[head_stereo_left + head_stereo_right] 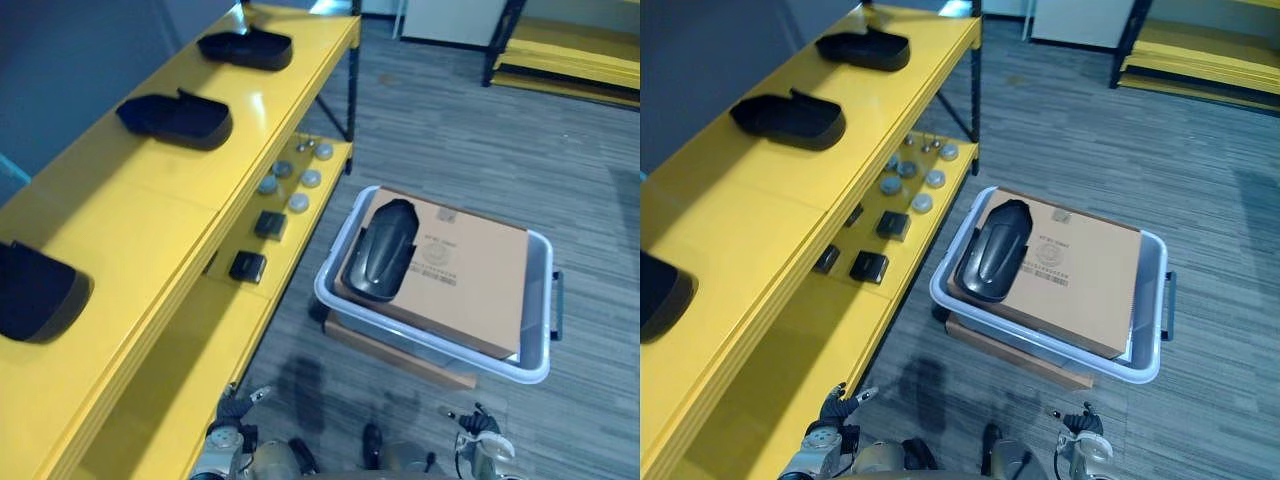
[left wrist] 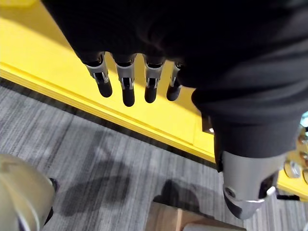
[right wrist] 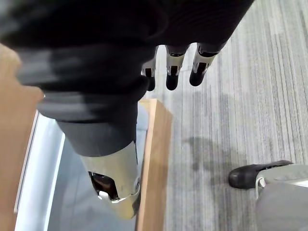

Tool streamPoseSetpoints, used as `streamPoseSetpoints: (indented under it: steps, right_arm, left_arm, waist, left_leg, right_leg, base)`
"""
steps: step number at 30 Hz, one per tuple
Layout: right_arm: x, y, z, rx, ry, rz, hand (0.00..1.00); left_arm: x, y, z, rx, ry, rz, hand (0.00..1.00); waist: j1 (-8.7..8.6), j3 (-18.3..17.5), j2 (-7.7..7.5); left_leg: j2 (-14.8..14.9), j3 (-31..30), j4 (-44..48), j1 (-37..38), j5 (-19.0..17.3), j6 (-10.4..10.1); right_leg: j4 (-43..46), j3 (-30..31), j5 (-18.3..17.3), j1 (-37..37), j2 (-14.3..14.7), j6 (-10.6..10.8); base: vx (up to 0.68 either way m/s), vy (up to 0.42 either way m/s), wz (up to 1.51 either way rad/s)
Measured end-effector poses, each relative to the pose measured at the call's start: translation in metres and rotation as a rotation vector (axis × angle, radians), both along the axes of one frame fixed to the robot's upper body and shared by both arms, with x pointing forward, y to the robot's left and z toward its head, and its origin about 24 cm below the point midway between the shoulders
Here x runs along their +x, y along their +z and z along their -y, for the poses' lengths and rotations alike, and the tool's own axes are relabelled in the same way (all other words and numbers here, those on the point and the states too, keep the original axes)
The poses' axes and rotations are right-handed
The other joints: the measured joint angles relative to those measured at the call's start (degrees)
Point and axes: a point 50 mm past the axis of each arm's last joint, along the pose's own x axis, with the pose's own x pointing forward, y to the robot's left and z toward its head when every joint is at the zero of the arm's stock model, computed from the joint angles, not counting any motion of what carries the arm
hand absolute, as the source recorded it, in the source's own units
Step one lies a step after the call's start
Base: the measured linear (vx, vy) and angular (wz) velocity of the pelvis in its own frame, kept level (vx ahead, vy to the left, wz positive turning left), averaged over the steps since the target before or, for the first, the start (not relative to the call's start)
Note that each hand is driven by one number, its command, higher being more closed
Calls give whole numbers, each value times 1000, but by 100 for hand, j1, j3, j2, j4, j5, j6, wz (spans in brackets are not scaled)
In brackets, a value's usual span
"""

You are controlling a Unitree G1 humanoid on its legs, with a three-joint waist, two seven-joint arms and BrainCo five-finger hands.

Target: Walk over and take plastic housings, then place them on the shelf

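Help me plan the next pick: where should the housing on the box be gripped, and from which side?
Probably from above, pinching the housing across its long sides near mid-length: it lies domed side up on the box, far longer than wide, and the bin rim may hinder a low approach.

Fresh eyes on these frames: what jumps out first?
A black plastic housing lies on a cardboard box in a grey bin, right of the bright yellow shelf. Three more housings sit on the shelf's top level. The left hand and right hand hang open, empty.
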Motion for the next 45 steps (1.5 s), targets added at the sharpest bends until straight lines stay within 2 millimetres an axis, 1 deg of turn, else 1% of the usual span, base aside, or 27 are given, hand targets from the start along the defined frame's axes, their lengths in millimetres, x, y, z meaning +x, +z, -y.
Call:
streamPoseSetpoints:
  steps: [1,2,3,4,7,9,11,14,18,19,20,21,22,23,25,26,28,29,30,34,35,36,38,39,42,44,45]
  right_arm:
    - [-1,0,1,-2,-7,-1,0]
    - [-2,0,2,-5,-18,-3,0]
    - [-6,-2,1,0,-29,-11,0]
    - [-6,-3,-5,14,-32,-7,0]
    - [-12,-6,-9,29,-50,-21,0]
    - [-14,-6,-8,35,-74,-17,0]
    - [-9,-4,-7,41,-97,7,0]
    - [-5,-2,-7,42,-122,28,0]
    - [-10,2,7,4,-225,50,0]
    - [-14,3,12,-19,-269,54,0]
    - [-15,5,15,-28,-290,66,0]
    - [-15,9,21,-53,-324,89,0]
    - [-18,12,22,-71,-351,107,0]
    - [-26,17,34,-113,-427,120,0]
    - [-37,23,49,-161,-519,129,0]
    - [-35,30,59,-195,-549,153,0]
    - [-34,36,62,-222,-576,180,0]
    - [-32,40,64,-239,-579,203,0]
    - [-30,43,66,-247,-580,218,0]
    - [-1,69,74,-311,-581,351,0]
    - [8,77,77,-332,-569,393,0]
    - [11,81,78,-340,-565,409,0]
    - [25,100,79,-388,-525,491,0]
    - [28,106,80,-404,-512,514,0]
    - [36,140,82,-522,-445,626,0]
    - [43,154,79,-555,-393,679,0]
    - [51,165,75,-566,-344,729,0]
  left_arm:
    - [-1,0,0,0,2,-2,0]
    - [-3,-1,-1,-1,7,-7,0]
    - [-8,-2,-5,7,13,-21,0]
    - [-11,-3,-8,12,19,-33,0]
    - [-9,-3,-9,14,16,-32,0]
    - [-9,-3,-9,14,16,-31,0]
    - [-13,-4,-14,25,20,-49,0]
    - [-4,0,-21,48,16,-31,0]
    - [-13,-4,-21,48,24,-58,0]
    - [-14,-4,-19,43,29,-63,0]
    - [-14,-5,-16,34,37,-65,0]
    - [-15,-6,-16,27,65,-72,0]
    - [-16,-6,-21,37,81,-75,0]
    - [-14,-7,-13,17,92,-73,0]
    - [-15,-8,-5,-4,92,-72,0]
    - [-15,-8,-4,-6,97,-75,0]
    - [-17,-9,-5,-4,100,-79,0]
    - [-15,-8,-5,-2,98,-71,0]
    - [-14,-7,-6,0,98,-66,0]
    - [-17,-6,-13,18,104,-60,0]
    - [-18,-6,-13,18,106,-60,0]
    - [-18,-6,-13,18,106,-61,0]
    - [-19,-6,-13,19,103,-58,0]
    - [-19,-6,-13,19,102,-57,0]
    - [-20,-5,-11,19,89,-54,0]
    - [-23,-6,-11,20,90,-61,0]
    - [-26,-7,-11,20,88,-68,0]
  waist:
    - [11,1,5]
    - [26,-19,57]
    - [42,-24,54]
    - [32,-89,38]
    - [14,-115,-135]
    - [39,-133,-174]
    - [36,-160,-187]
    - [37,-190,-206]
    - [35,-406,-173]
    - [30,-447,-110]
    - [29,-419,0]
    - [-2,-435,94]
    - [30,-457,-70]
    - [-70,-462,-108]
    - [-87,-537,1]
    - [-86,-524,53]
    - [-112,-575,114]
    - [-118,-531,21]
    - [-112,-530,24]
    - [23,-477,-39]
    - [25,-457,-62]
    - [23,-453,-69]
    - [17,-441,-81]
    - [17,-440,-82]
    - [18,-422,-115]
    - [13,-424,-114]
    - [13,-410,-160]
  left_leg:
    - [-99,-177,-277,4,30,-47]
    - [-177,-410,-731,68,136,-181]
    - [-203,-401,-872,129,399,32]
    - [-283,-276,-960,180,330,135]
    - [-509,-145,-1150,263,276,230]
    - [-578,-6,-1248,405,305,346]
    - [-685,72,-1384,673,320,399]
    - [-679,62,-1387,846,327,410]
    - [-571,68,-1493,1098,328,407]
    - [-425,56,-1491,1258,332,407]
    - [-289,40,-1481,1327,332,409]
    - [-123,31,-1442,1402,331,407]
    - [-217,70,-1200,1313,313,379]
    - [-259,-143,-1109,1164,108,252]
    - [-264,-236,-1708,1230,213,163]
    - [-243,-227,-2093,1242,459,112]
    - [-249,-209,-2085,1320,474,148]
    - [-272,-208,-2089,1368,473,147]
    - [-284,-194,-2100,1388,473,147]
    - [-281,54,-2103,1404,473,147]
    - [-291,61,-2100,1415,473,147]
    - [-291,60,-2097,1418,473,147]
    - [-289,34,-2093,1414,473,147]
    - [-287,21,-2094,1413,473,147]
    - [-280,-129,-2108,1413,473,148]
    - [-280,-192,-2127,1410,488,159]
    - [-287,-225,-2148,1406,510,167]
  right_leg:
    - [2,71,-13,-5,-12,23]
    - [10,148,-37,-44,15,64]
    - [62,290,-135,-56,27,219]
    - [-34,276,-148,-21,-88,264]
    - [-250,225,-65,39,-357,466]
    - [-395,158,-17,166,-467,554]
    - [-619,-134,16,442,-601,600]
    - [-751,-280,76,641,-616,644]
    - [-624,-328,147,777,-507,549]
    - [-8,-422,154,596,-371,541]
    - [321,-477,-116,338,-259,535]
    - [-710,-578,-274,356,-22,370]
    - [-2056,-606,623,487,-102,303]
    - [-2068,-743,1513,514,-165,220]
    - [-2054,-722,1427,569,-147,266]
    - [-2050,-713,1268,648,-118,282]
    - [-1950,-704,1186,699,-124,350]
    - [-1797,-699,1066,655,-155,343]
    - [-1703,-692,1007,612,-166,350]
    - [-1469,-498,946,400,-159,364]
    - [-1456,-482,929,400,-166,369]
    - [-1449,-484,928,402,-167,369]
    - [-1442,-524,921,404,-169,365]
    - [-1436,-539,920,404,-169,363]
    - [-1359,-673,879,414,-171,364]
    - [-1356,-731,879,422,-174,364]
    - [-1350,-760,871,414,-179,354]
  base:
    - [45,224,-55]
    - [73,253,-63]
    - [94,253,-63]
    - [152,226,-44]
    - [187,187,-10]
    - [236,147,-22]
    - [303,76,-25]
    - [230,0,-1]
    - [202,-56,-13]
    - [157,-79,-24]
    - [174,-125,-38]
    - [180,-125,-38]
    - [235,-154,-8]
    - [199,-97,8]
    - [163,-29,0]
    - [141,12,-22]
    - [124,27,-3]
    - [116,38,9]
    - [69,38,-6]
    - [-8,20,-29]
    - [-38,4,-9]
    - [-51,1,-2]
    - [-50,-9,4]
    - [-53,-16,10]
    - [-59,-23,20]
    - [-43,-16,16]
    - [-57,-21,13]
